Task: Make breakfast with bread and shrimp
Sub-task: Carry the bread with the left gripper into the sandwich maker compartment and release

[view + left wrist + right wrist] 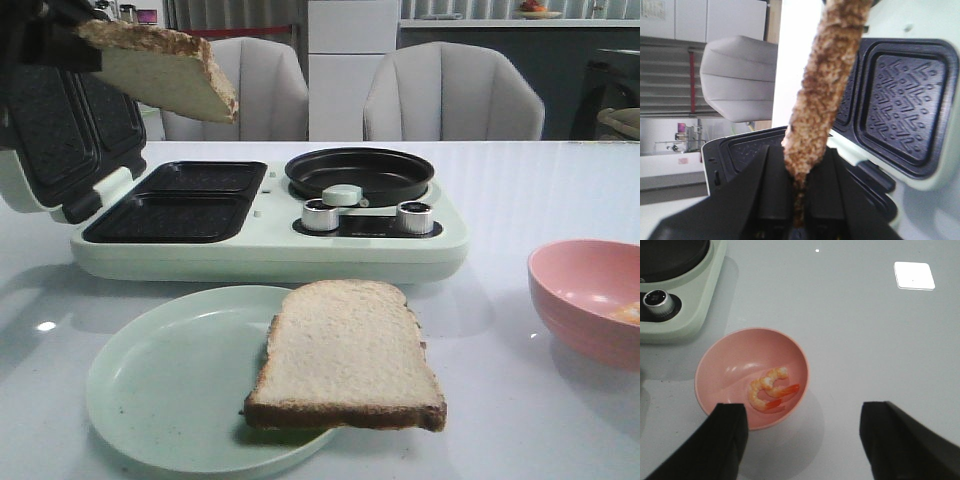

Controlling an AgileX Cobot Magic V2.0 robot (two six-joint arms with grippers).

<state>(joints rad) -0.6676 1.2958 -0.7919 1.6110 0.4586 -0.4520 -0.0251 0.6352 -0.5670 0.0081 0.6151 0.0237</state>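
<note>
A pale, brown-crusted bread slice (165, 70) hangs tilted above the mint-green breakfast maker's (270, 250) open lid, pinched edge-on by the black left gripper (799, 200), whose body is mostly cut off in the front view. A second slice (345, 355) overhangs the pale green plate (170, 385). Curled orange-pink shrimp (771, 390) lie in the pink bowl (730, 360); the right gripper (802, 440) hovers above, fingers spread wide, empty.
</note>
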